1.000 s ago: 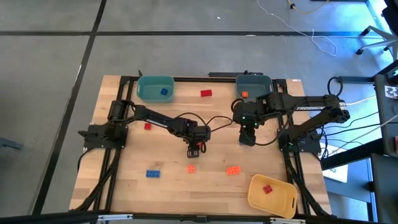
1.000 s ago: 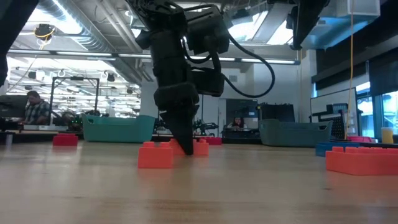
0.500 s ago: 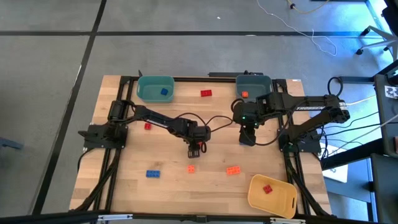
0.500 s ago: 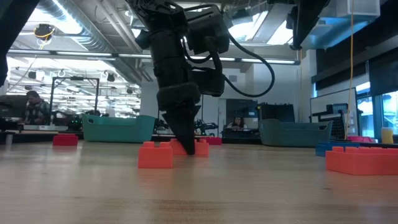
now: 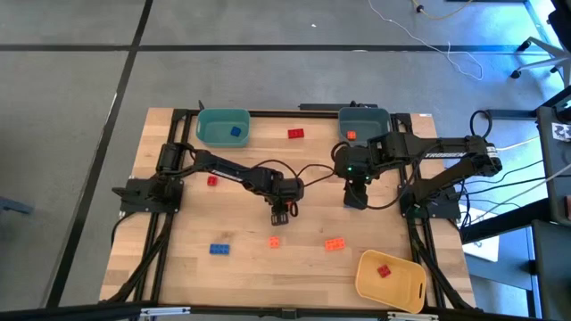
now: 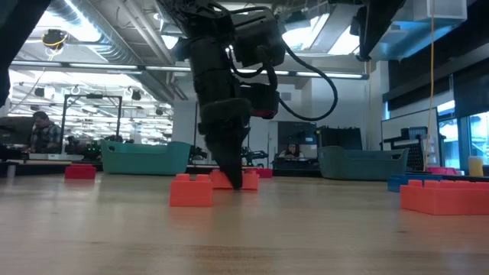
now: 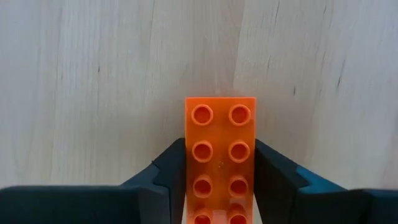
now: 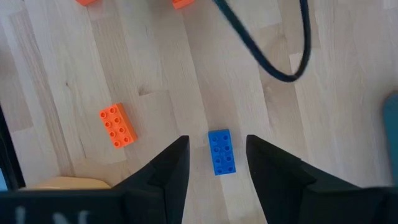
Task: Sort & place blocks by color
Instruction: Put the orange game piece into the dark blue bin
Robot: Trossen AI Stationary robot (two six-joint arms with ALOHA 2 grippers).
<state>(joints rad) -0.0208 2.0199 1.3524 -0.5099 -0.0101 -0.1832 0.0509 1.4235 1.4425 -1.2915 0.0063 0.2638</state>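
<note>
The orange oblong brick (image 7: 221, 155) lies flat on the wooden table (image 5: 178, 267) near its middle, and your left gripper (image 7: 221, 186) has its fingers (image 7: 171, 171) pressed against both long sides, part closed on it. You're at the pick, I'd say; next comes a clean lift and a carry to the right bin. Your right gripper (image 8: 214, 165) hovers above a blue brick (image 8: 221, 151), fingers apart, holding nothing. Further out: the teal bin (image 5: 221, 127) holds a blue brick, the grey-blue bin (image 5: 363, 122) an orange one, the yellow bin (image 5: 390, 278) a red one. So orange likely goes grey-blue.
</note>
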